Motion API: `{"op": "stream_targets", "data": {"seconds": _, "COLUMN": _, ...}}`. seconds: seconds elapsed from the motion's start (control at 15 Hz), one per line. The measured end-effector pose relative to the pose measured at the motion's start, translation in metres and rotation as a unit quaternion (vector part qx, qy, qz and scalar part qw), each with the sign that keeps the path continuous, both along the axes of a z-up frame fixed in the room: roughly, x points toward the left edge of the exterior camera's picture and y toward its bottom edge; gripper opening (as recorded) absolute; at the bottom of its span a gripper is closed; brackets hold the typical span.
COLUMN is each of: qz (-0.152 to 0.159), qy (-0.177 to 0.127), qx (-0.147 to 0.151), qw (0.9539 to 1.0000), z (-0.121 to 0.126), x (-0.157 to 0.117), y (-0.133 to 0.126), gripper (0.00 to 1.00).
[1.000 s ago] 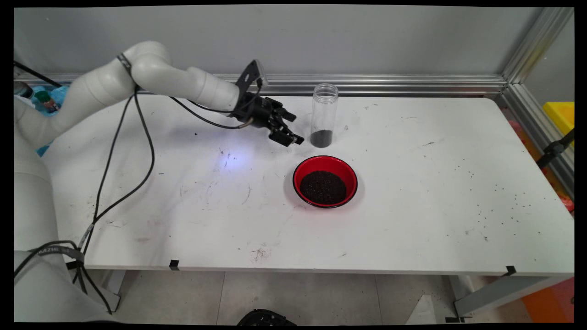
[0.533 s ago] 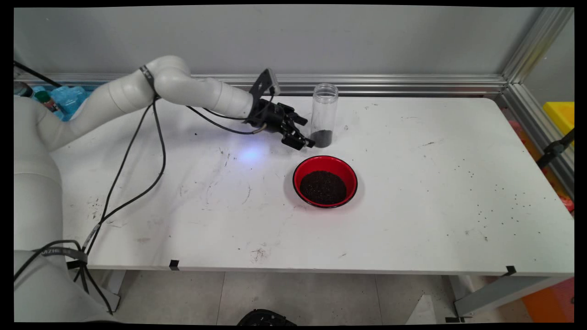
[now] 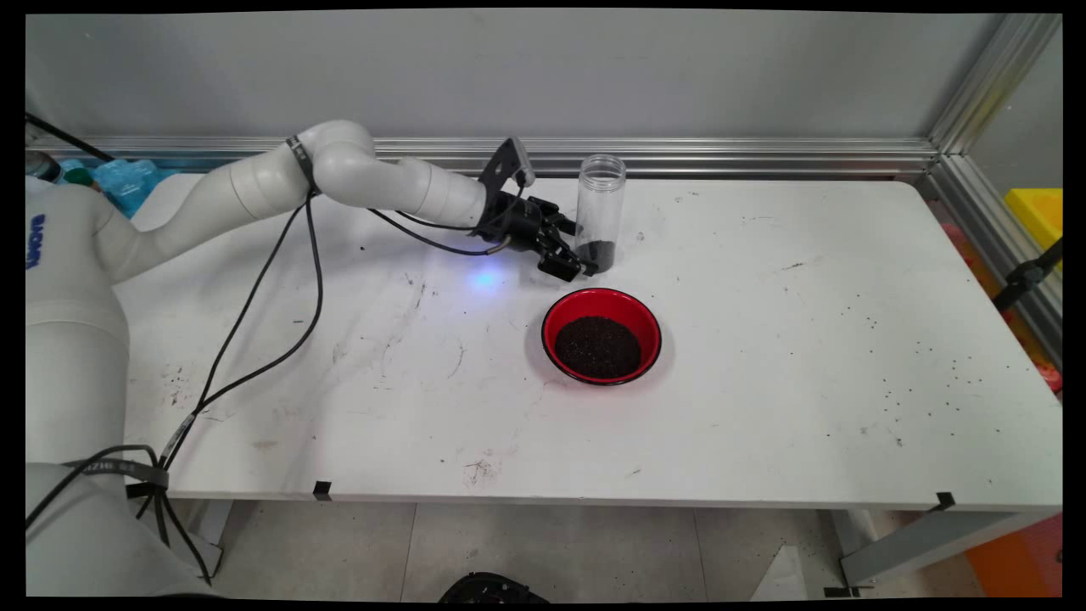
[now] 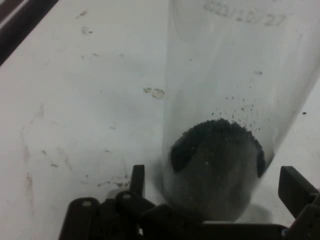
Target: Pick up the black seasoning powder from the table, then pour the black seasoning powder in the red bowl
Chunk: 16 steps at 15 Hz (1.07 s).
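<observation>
A tall clear plastic jar (image 3: 599,212) stands upright near the table's back, open at the top, with a shallow layer of dark grains at its bottom. My black gripper (image 3: 584,256) is at the jar's base from the left, open, with one finger on each side of it. In the hand view the jar (image 4: 235,100) fills the frame between the two fingertips (image 4: 137,177), and its dark grains lie just above the linkage. I cannot tell whether the fingers touch the jar wall. A red bowl (image 3: 601,336) of the same dark grains sits just in front of the jar.
Black cables hang from the arm over the table's left half. Loose dark grains are scattered on the table's right side (image 3: 916,373). An aluminium rail (image 3: 721,157) runs along the back edge and down the right side.
The arm has stretched to the right over the last second, bringing the open gripper from a short way left of the jar to around its base. Jar and bowl have not moved.
</observation>
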<state>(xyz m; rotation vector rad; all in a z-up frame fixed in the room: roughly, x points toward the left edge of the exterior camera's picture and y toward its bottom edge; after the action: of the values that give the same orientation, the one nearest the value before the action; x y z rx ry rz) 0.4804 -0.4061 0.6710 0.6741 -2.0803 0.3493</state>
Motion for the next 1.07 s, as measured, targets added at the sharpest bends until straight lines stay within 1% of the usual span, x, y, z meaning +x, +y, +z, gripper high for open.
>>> {"op": "stream_targets", "data": {"seconds": 0.67, "qz": -0.003, "qy": 0.011, "qx": -0.005, "qw": 0.9999, "z": -0.015, "x": -0.012, "y": -0.01, "gripper": 1.0}}
{"op": "stream_targets", "data": {"seconds": 0.73, "qz": -0.003, "qy": 0.012, "qx": -0.005, "qw": 0.9999, "z": -0.016, "x": -0.012, "y": -0.011, "gripper": 0.0}}
{"op": "stream_targets", "data": {"seconds": 1.07, "qz": -0.005, "qy": 0.018, "qx": 0.0, "qw": 0.9998, "z": -0.019, "x": -0.014, "y": -0.011, "gripper": 0.0}}
